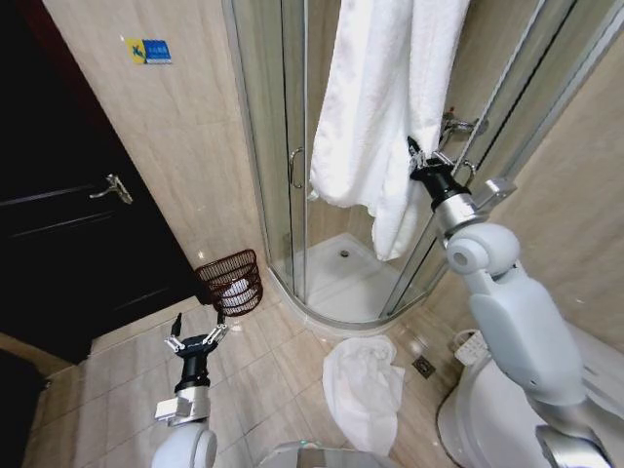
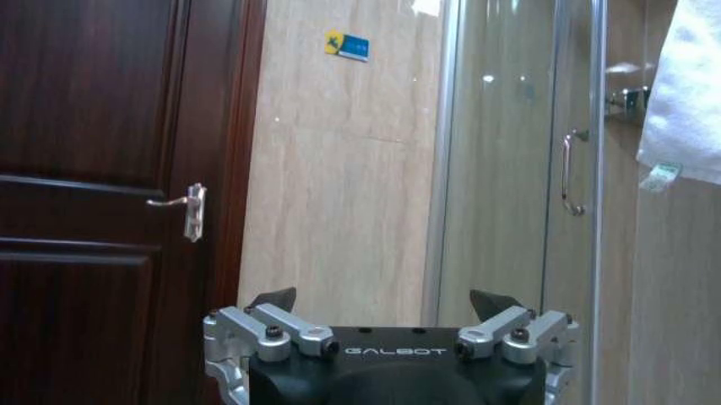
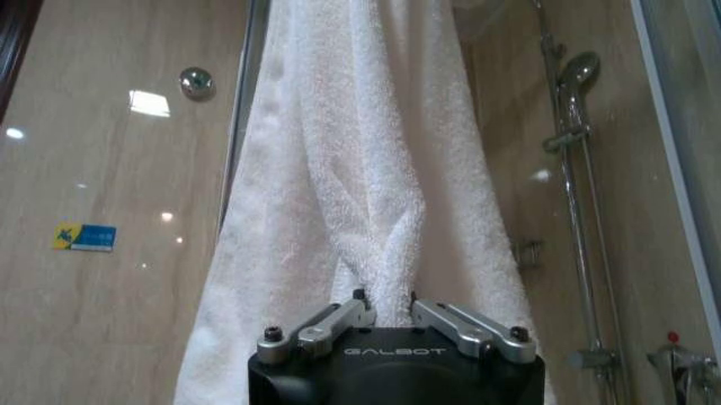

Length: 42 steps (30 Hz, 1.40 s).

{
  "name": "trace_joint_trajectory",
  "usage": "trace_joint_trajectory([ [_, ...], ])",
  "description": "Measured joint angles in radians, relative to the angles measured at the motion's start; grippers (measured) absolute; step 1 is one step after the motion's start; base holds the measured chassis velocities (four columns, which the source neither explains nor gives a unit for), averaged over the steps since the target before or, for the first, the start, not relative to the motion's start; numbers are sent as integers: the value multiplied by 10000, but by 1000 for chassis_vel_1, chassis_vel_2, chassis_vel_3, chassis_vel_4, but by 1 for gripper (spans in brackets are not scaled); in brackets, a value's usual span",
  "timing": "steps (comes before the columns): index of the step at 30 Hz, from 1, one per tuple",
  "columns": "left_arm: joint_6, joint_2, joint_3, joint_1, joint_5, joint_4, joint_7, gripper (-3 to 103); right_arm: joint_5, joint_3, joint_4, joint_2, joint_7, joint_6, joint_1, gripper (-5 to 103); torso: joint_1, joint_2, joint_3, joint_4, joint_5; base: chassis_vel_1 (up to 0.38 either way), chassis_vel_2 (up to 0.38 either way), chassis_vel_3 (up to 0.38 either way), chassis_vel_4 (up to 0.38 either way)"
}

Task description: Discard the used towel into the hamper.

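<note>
A large white towel [image 1: 375, 97] hangs over the top of the glass shower enclosure. My right gripper [image 1: 416, 156] is raised to its lower right part and is shut on a bunched fold of it. In the right wrist view the fingers [image 3: 338, 319] pinch that fold of the towel [image 3: 360, 169] between them at the right gripper [image 3: 383, 309]. The hamper [image 1: 231, 281], a dark red-brown wire basket, stands on the floor by the shower's left corner, with something white inside. My left gripper [image 1: 198, 336] hangs low in front of the hamper, open and holding nothing [image 2: 383, 299].
A second white towel [image 1: 363, 388] lies crumpled on the tiled floor before the shower tray [image 1: 341, 283]. A white toilet [image 1: 487, 414] is at the lower right under my right arm. A dark wooden door [image 1: 58, 214] closes the left side.
</note>
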Motion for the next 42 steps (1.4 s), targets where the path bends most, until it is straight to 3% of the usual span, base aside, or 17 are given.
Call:
trace_joint_trajectory([
  [42, -275, 108, 80, -35, -48, 239, -11, 100, -1080, 1499, 658, 575, -632, 474, -3119, 4, 0, 0, 0, 0, 0, 0, 0, 0, 0],
])
